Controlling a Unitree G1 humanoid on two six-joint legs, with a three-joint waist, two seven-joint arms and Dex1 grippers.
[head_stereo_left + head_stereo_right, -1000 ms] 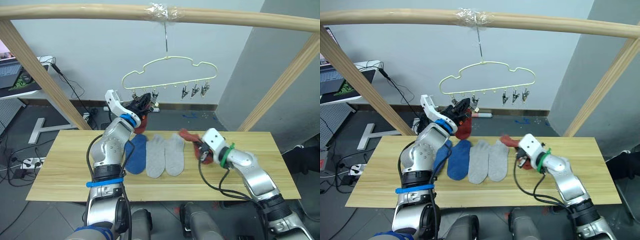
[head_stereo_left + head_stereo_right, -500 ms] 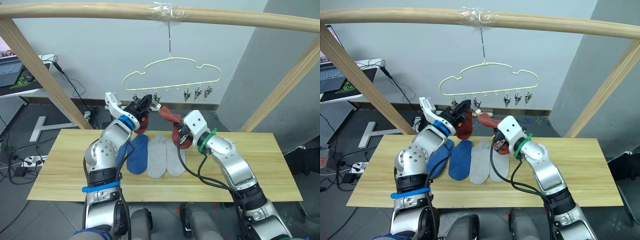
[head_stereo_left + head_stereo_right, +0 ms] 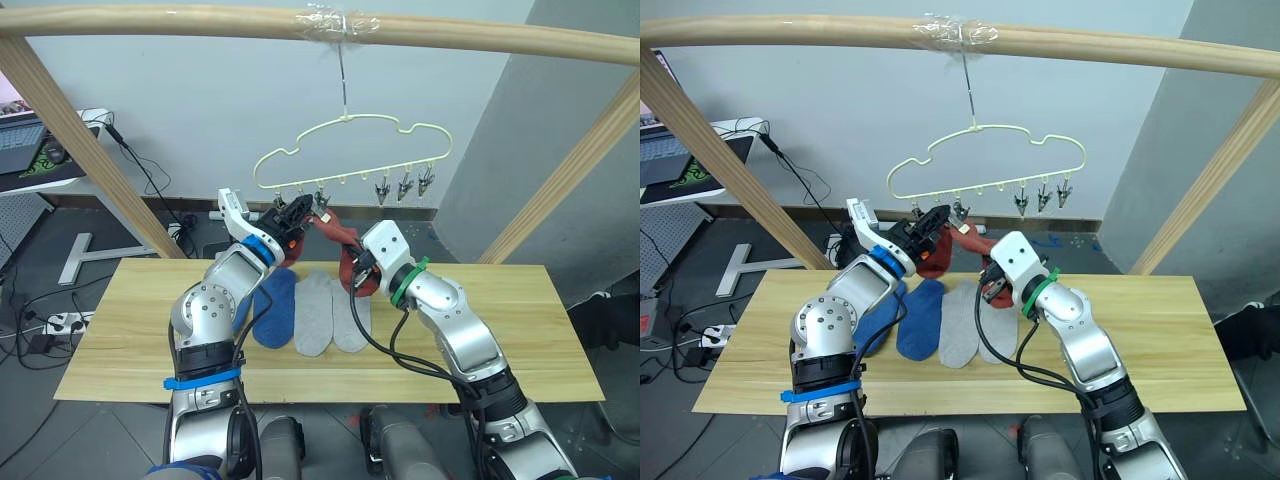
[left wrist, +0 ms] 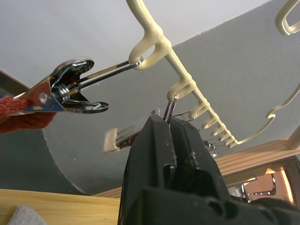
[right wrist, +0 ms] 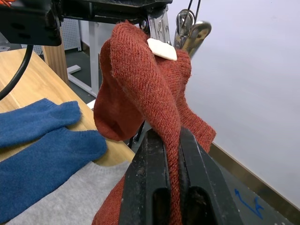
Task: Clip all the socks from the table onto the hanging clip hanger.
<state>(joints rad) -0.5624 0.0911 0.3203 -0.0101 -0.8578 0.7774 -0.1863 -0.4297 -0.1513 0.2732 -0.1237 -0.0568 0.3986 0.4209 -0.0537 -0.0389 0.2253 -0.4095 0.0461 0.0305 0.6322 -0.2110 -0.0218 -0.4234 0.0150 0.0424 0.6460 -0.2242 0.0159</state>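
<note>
The pale-yellow clip hanger (image 3: 350,122) hangs from the wooden pole. My left gripper (image 3: 296,211) is raised beneath it and shut on one of its metal clips (image 4: 169,105). A neighbouring clip (image 4: 65,91) holds a rust red sock (image 3: 932,257) that dangles behind my left arm. My right gripper (image 3: 356,270) is shut on a second rust red sock (image 5: 150,93), holding its top end up against the clip in my left gripper. Two blue socks (image 3: 272,305) and two light grey socks (image 3: 332,312) lie side by side on the table (image 3: 500,340).
Three bare clips (image 3: 405,185) hang at the hanger's right end. A round wooden pole frame (image 3: 150,20) spans overhead with slanted legs at both sides. A laptop (image 3: 20,145) and cables sit off to the left beyond the table.
My right gripper lifted the red sock off the table's right part and carried it up and left to the clip held by my left gripper. The hanger swung slightly right.
</note>
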